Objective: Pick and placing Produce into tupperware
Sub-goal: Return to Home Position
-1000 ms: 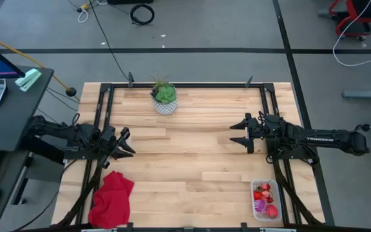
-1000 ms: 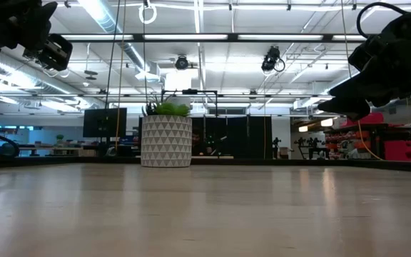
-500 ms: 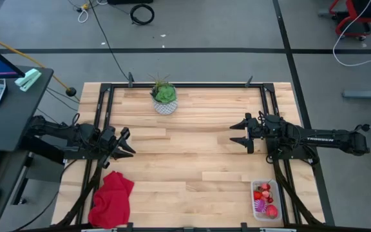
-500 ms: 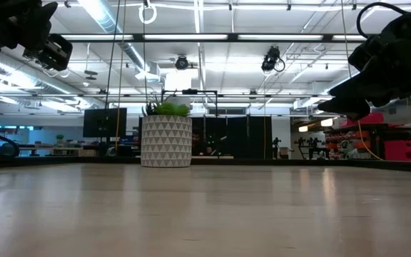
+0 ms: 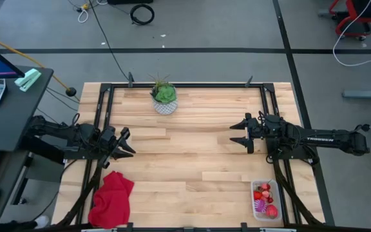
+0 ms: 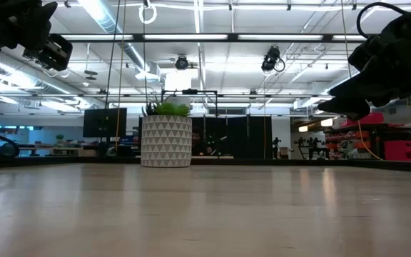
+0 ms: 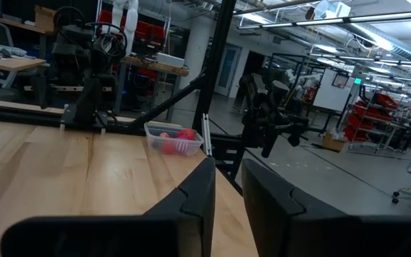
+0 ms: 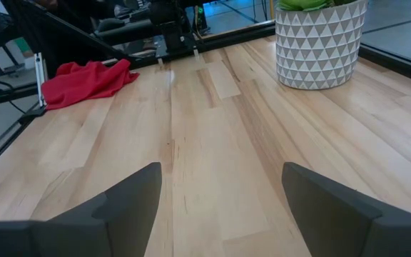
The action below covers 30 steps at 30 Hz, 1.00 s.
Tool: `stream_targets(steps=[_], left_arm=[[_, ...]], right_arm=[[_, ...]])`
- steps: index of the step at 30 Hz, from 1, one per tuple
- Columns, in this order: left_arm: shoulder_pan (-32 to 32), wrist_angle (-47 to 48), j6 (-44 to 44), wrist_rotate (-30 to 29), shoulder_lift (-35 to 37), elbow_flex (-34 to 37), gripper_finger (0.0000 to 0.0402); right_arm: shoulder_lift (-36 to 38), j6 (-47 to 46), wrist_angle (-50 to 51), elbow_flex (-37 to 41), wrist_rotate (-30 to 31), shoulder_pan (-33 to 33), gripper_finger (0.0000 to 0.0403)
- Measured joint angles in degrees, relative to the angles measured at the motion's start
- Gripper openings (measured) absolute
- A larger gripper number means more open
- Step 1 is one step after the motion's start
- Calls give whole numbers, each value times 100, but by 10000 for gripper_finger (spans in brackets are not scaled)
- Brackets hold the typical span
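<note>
The tupperware [image 5: 265, 200], a small clear tub, stands at the table's near right corner; it also shows far off in the left wrist view [image 7: 175, 139]. The produce lies inside it: small red pieces [image 5: 263, 191], a purple ball [image 5: 260, 206] and a larger red-pink piece [image 5: 272, 211]. My left gripper [image 5: 129, 142] hovers over the table's left edge, open by a narrow gap [image 7: 228, 175], with nothing between its fingers. My right gripper [image 5: 232, 134] hovers right of the table's middle, wide open [image 8: 223, 178] and empty. Both are far from the tub.
A green plant in a white patterned pot [image 5: 165, 102] stands at the far edge, middle. A red cloth [image 5: 113, 198] lies crumpled at the near left corner. Black frame rails [image 5: 102, 109] run along the table's sides. Bare wood [image 5: 185, 154] lies between the arms.
</note>
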<state>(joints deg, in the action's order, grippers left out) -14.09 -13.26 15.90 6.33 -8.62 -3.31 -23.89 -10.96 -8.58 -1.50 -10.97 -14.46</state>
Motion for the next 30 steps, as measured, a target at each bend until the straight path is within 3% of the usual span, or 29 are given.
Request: stream_targets(steps=[30], left_arm=[[-1,0,0,0,1,0,82]], right_arm=[[1,2,1,0,0,-1,300]])
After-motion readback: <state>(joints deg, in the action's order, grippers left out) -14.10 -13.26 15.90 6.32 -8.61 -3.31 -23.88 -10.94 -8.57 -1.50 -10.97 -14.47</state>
